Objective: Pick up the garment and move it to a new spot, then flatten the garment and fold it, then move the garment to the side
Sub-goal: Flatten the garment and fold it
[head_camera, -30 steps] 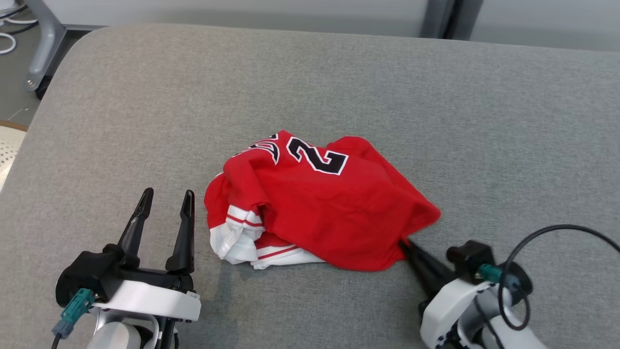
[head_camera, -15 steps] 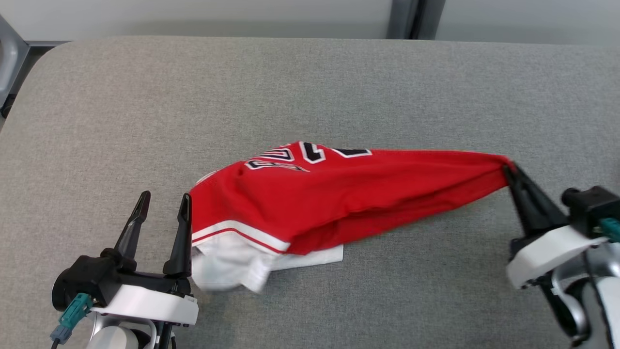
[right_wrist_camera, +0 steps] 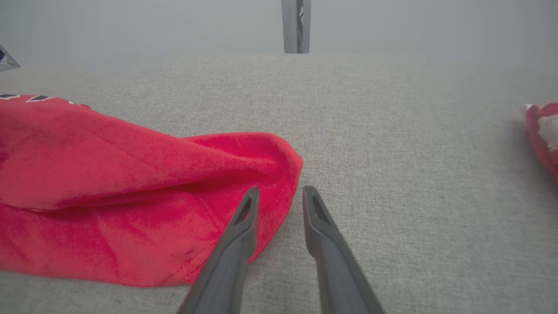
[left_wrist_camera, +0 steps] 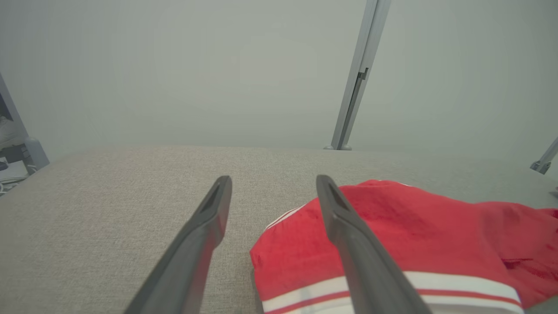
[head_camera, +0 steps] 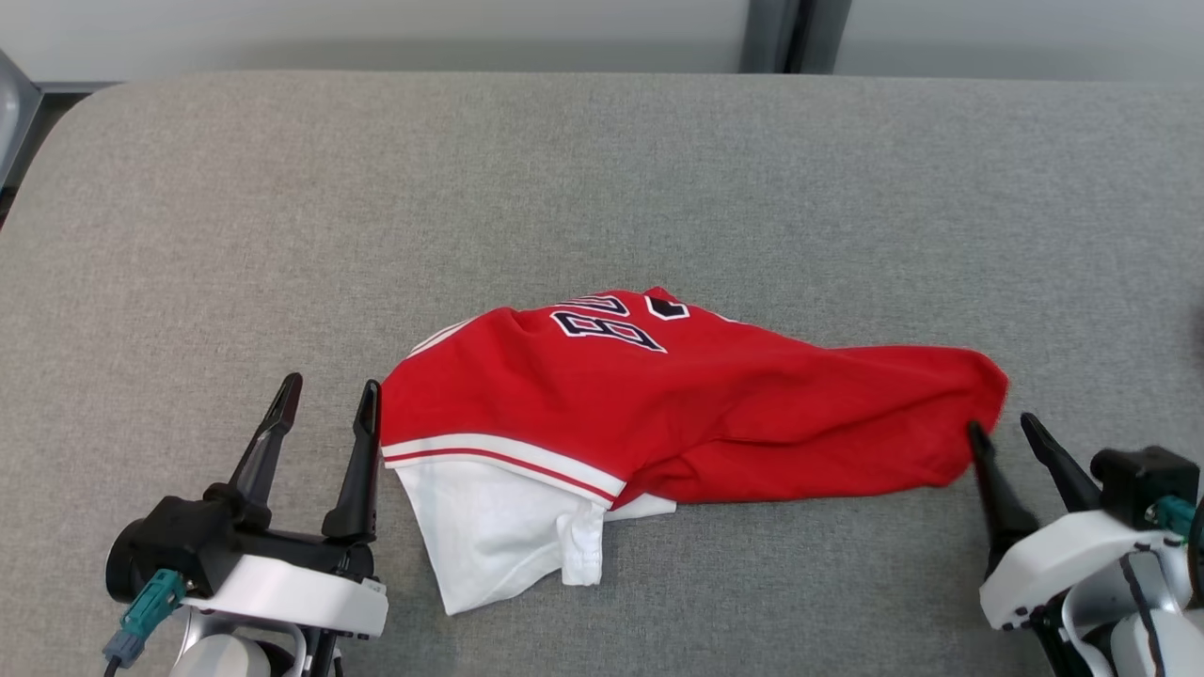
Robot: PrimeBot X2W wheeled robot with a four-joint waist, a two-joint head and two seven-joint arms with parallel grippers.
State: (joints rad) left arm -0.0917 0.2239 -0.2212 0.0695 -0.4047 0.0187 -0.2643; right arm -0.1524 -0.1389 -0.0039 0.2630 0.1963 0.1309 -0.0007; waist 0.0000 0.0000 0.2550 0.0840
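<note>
From the head, we saw the red jersey [head_camera: 677,414] lying crumpled on the grey fabric surface [head_camera: 602,169], between our two grippers. Our left gripper [head_camera: 331,385] held its fingers wide apart and empty, the jersey's white-striped hem just right of its right finger. Our right gripper [head_camera: 1000,425] had its fingers parted, gripping nothing, with the jersey's red end right at its left fingertip.

At the left wrist, both fingers [left_wrist_camera: 202,235] were spread wide. The jersey [left_wrist_camera: 436,235] lay behind and right of the right finger.

At the right wrist, the fingers [right_wrist_camera: 324,244] stood parted. The jersey's [right_wrist_camera: 109,183] edge lay beneath the left fingertip, with bare surface ahead of the right one.
</note>
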